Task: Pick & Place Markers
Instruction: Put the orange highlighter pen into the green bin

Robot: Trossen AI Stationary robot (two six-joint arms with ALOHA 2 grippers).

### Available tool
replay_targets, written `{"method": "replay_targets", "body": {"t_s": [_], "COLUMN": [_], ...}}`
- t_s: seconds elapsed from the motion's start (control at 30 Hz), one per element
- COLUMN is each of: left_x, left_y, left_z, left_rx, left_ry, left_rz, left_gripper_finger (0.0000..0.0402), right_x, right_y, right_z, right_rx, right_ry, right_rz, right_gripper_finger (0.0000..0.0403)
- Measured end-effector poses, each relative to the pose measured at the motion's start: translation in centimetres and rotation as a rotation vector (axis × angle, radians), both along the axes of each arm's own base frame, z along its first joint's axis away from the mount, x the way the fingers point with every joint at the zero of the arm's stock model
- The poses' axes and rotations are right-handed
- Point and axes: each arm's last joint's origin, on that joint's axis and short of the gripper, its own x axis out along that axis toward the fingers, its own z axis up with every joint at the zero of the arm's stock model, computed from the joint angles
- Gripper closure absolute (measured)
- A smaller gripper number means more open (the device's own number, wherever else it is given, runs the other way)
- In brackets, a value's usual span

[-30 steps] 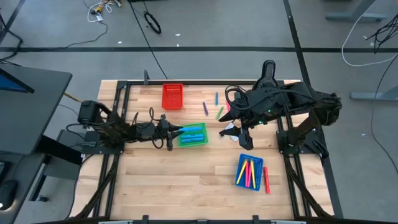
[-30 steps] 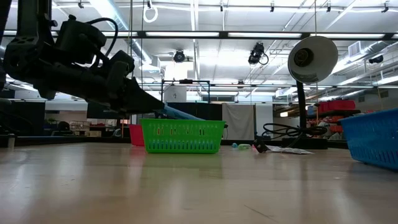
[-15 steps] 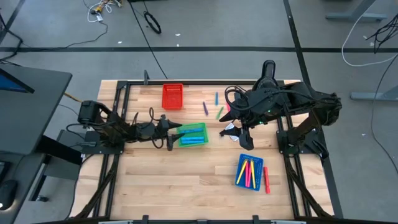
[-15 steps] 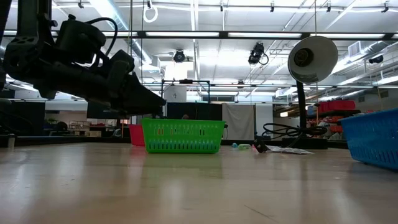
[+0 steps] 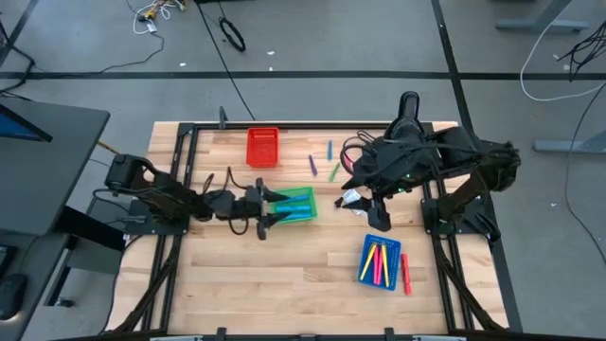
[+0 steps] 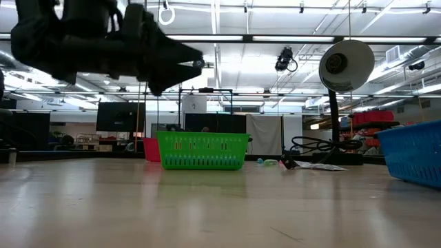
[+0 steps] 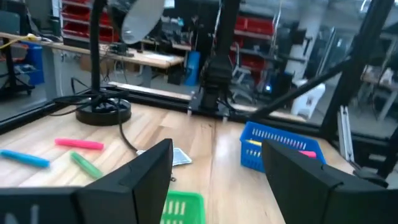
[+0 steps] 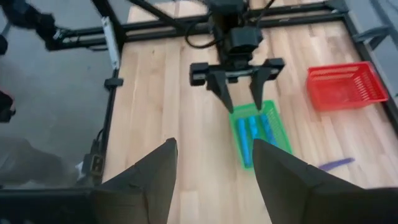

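Markers (image 5: pixel 297 211) — three blue ones, by my count in the right wrist view — lie side by side in the green tray (image 5: pixel 305 196) near the table's middle. My left gripper (image 5: pixel 275 210) hovers over that tray's left end, fingers spread and holding nothing. My right gripper (image 5: pixel 383 221) hangs over bare wood right of centre, its fingers also apart and empty, with a small white card (image 5: pixel 352 200) just beside it. Three trays sit on the table (image 5: pixel 237 275): the green one, a red tray (image 5: pixel 263 147) near the far edge and a blue tray (image 5: pixel 365 267) toward the near right. The blue one holds several yellow and pink markers (image 5: pixel 381 262); one red marker (image 5: pixel 404 273) lies just outside it. Three loose markers — blue (image 5: pixel 329 150), purple (image 5: pixel 313 166) and green (image 5: pixel 334 171) — rest between the red tray and the right arm. The near left of the table is open wood.
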Motion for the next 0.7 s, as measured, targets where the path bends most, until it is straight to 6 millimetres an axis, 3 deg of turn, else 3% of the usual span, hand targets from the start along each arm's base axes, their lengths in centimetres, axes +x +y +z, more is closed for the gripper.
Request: {"method": "replay_targets", "body": {"t_s": [0.7], "left_x": [7.5], "left_y": [-4.0], "left_z": [9.9], "left_rx": [-0.04], "left_ry": [0.054], "left_rz": [-0.201], "left_gripper_finger": [0.0152], "right_x": [-4.1], "right_y": [5.9], "right_z": [-1.4], "right_rx": [-0.163], "right_ry": [0.194], "right_rz": [0.373], "right_gripper_finger": [0.0195]}}
